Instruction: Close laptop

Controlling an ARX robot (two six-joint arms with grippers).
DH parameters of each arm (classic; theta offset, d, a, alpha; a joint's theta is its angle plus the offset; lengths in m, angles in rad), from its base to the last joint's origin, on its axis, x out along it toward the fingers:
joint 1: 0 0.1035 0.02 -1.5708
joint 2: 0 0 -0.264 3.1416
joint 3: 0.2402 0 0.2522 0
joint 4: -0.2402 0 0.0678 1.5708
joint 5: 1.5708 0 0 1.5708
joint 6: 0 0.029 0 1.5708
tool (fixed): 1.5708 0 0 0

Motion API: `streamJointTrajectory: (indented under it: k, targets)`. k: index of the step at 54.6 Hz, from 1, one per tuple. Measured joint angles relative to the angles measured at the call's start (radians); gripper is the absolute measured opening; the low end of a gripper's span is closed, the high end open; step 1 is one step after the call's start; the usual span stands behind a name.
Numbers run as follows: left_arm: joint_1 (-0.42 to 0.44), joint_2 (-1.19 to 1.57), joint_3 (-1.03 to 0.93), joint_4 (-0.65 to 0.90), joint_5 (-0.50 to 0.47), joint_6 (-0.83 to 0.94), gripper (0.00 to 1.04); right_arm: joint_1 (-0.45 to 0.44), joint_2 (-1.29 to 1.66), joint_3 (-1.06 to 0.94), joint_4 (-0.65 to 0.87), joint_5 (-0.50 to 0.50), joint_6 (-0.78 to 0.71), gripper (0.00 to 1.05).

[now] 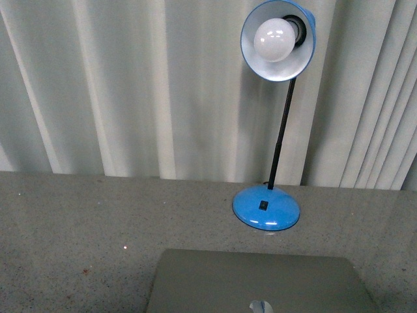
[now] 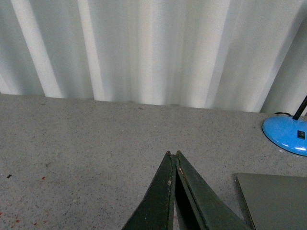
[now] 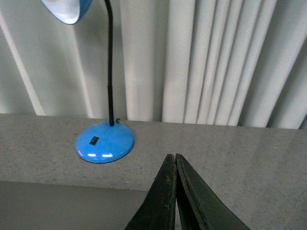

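The laptop (image 1: pixel 254 280) shows as a flat silver-grey lid at the bottom middle of the front view, with part of a pale logo at the frame's edge; its screen and keys are hidden. A corner of the laptop (image 2: pixel 276 199) appears in the left wrist view, beside my left gripper (image 2: pixel 172 153), which is shut on nothing over the bare table. In the right wrist view my right gripper (image 3: pixel 171 155) is also shut and empty, with the laptop's (image 3: pixel 67 206) lid next to it. Neither arm appears in the front view.
A blue desk lamp stands just behind the laptop: round base (image 1: pixel 267 207), black stalk, shade with a white bulb (image 1: pixel 273 39). The lamp base (image 3: pixel 104 142) also shows in both wrist views. Speckled grey tabletop (image 1: pixel 78 228) runs back to a white curtain (image 1: pixel 130 85).
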Motion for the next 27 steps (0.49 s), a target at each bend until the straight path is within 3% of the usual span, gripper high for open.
streamJointTrajectory:
  k: [3, 8, 27]
  targets:
    - [0.035, -0.039, -0.01, -0.028, 0.051, 0.0, 0.04, -0.002, -0.038, -0.01, -0.026, -0.001, 0.0, 0.03]
    - [0.063, -0.134, -0.031, -0.101, 0.056, 0.0, 0.04, -0.002, -0.129, -0.031, -0.099, -0.004, 0.001, 0.03]
    - [0.065, -0.407, -0.045, -0.332, 0.06, 0.0, 0.04, -0.003, -0.402, -0.063, -0.33, -0.006, 0.001, 0.03]
